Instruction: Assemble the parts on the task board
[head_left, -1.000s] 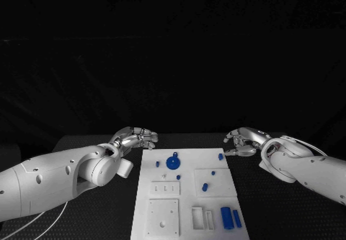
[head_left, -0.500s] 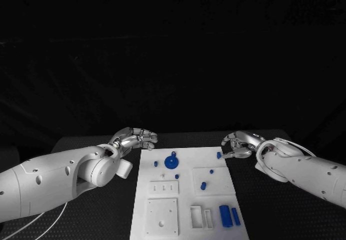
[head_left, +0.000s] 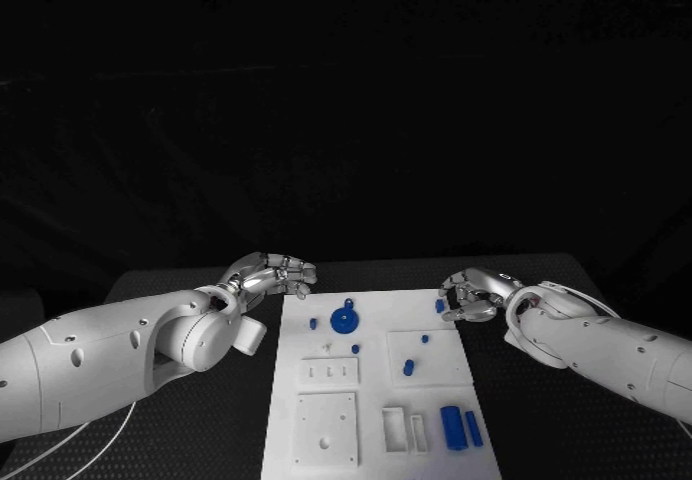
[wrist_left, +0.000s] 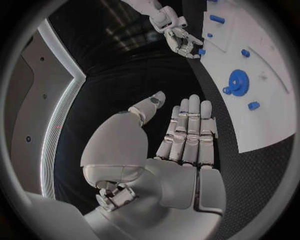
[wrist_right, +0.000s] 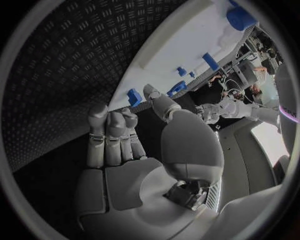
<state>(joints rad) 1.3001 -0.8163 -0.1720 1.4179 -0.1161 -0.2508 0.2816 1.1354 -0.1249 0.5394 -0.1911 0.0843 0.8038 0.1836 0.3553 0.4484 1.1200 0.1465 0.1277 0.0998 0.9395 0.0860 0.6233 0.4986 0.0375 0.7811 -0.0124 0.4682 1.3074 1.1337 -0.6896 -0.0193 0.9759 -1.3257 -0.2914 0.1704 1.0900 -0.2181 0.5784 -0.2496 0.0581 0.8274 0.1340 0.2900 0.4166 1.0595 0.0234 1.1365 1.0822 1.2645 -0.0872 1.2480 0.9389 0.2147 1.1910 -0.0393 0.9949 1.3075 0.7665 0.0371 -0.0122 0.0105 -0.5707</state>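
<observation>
The white task board lies lengthwise on the black table. On it are a blue gear, small blue pegs and two long blue bars near the front. A small blue part sits at the board's far right corner. My right hand hovers at that corner, fingertips close to the part, holding nothing. My left hand hangs off the board's far left corner; its fingers lie together with the thumb apart, empty. From the left wrist I see the gear and the right hand.
Black ribbed table mat surrounds the board on both sides. White raised blocks and a slotted holder stand on the board's near half. A cable runs under my left arm.
My right hand has moved lower at the board's far right corner by the small blue part. The left hand has stayed put.
</observation>
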